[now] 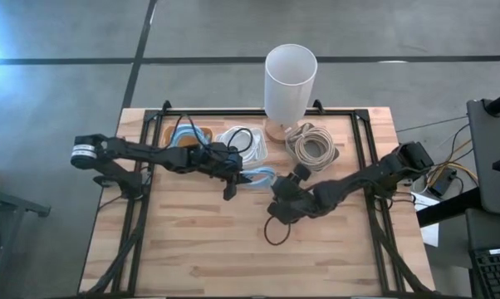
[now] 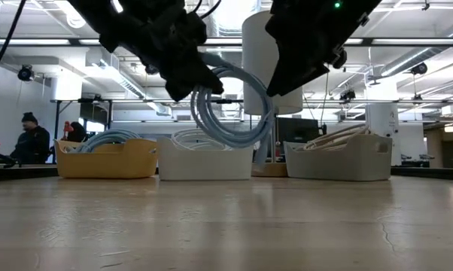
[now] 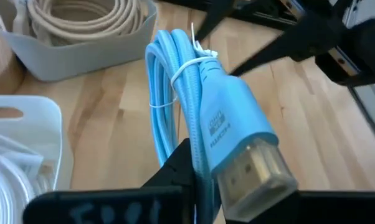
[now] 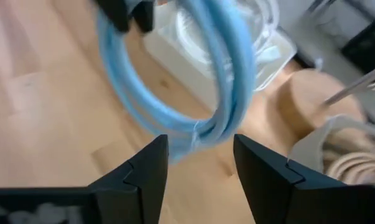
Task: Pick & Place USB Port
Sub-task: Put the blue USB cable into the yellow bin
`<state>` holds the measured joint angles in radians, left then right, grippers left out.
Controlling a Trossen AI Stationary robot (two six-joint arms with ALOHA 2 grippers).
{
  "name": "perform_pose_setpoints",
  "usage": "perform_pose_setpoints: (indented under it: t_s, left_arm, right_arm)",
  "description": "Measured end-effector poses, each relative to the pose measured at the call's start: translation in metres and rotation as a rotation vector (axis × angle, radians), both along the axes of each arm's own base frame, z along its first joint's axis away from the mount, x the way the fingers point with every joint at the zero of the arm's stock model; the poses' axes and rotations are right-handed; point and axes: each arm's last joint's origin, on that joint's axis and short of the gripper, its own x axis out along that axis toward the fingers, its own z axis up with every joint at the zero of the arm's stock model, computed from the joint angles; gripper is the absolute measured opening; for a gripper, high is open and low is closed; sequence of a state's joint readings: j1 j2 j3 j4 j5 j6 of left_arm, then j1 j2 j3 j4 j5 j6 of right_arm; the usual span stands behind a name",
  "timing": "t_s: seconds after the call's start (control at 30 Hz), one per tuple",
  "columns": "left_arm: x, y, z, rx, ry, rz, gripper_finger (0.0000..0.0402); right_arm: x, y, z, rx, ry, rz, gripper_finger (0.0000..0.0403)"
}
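A light-blue coiled cable [image 1: 261, 176], tied with white twist ties, hangs in the air from my left gripper [image 1: 232, 184], which is shut on it over the table's middle. Its gold-tipped plug [image 3: 250, 165] shows in the left wrist view. In the low view the coil [image 2: 234, 105] is clear of the table. My right gripper [image 1: 276, 202] is open just right of the coil. In its wrist view its fingers [image 4: 153, 168] stand on either side of the coil's lower bend [image 4: 203, 134], and I cannot tell that they touch it. My left gripper pinches several strands of the blue cable bundle [image 3: 197, 146] between its two fingers, right beside the plug. It comes slanting down from the table's left. The coil is lifted clear and hangs below the fingers [image 2: 193, 79] as a loop.
Along the far side stand a yellow bin of blue cables [image 1: 169, 131], a white bin of white cables [image 1: 258, 148] and a pale bin of beige cables [image 1: 312, 145]. A tall white cylinder on a wooden base [image 1: 290, 83] stands behind them. A black cable loop [image 1: 275, 232] hangs from my right arm.
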<state>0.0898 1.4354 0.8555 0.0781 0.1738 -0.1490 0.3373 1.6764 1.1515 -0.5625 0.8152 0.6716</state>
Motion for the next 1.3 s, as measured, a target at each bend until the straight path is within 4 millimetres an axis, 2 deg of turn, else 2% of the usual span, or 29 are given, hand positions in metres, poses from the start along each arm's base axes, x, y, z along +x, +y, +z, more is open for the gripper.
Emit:
perform_pose_setpoints:
  t_s: [0.13, 0.27, 0.6, 0.77, 0.93, 1.13, 1.3]
  left_arm:
    - [-0.012, -0.002, 0.011, -0.059, 0.055, 0.027, 0.0037]
    - [-0.032, -0.005, 0.027, -0.09, 0.197, 0.044, 0.0037]
    - [-0.102, -0.002, 0.124, 0.059, 0.432, 0.261, 0.0036]
    - [-0.127, 0.009, 0.15, 0.137, 0.6, 0.406, 0.0037]
    - [-0.128, 0.029, 0.149, 0.096, 0.665, 0.417, 0.0037]
    - [-0.122, 0.065, 0.125, 0.026, 0.781, 0.329, 0.0038]
    - [-0.124, 0.101, 0.108, -0.079, 0.794, 0.219, 0.0038]
  right_arm:
    - [-0.001, 0.006, -0.001, 0.05, 0.002, 0.023, 0.0179]
    - [-0.003, 0.01, -0.001, 0.054, 0.004, 0.036, 0.0174]
    - [-0.003, 0.01, -0.002, 0.042, 0.016, 0.048, 0.0175]
    - [-0.003, 0.01, -0.002, 0.04, 0.018, 0.051, 0.0171]
    - [-0.003, 0.01, -0.002, 0.038, 0.018, 0.05, 0.0171]
    - [-0.003, 0.01, -0.003, 0.039, 0.019, 0.047, 0.0169]
    - [-0.004, 0.01, -0.005, 0.036, 0.025, 0.049, 0.0173]
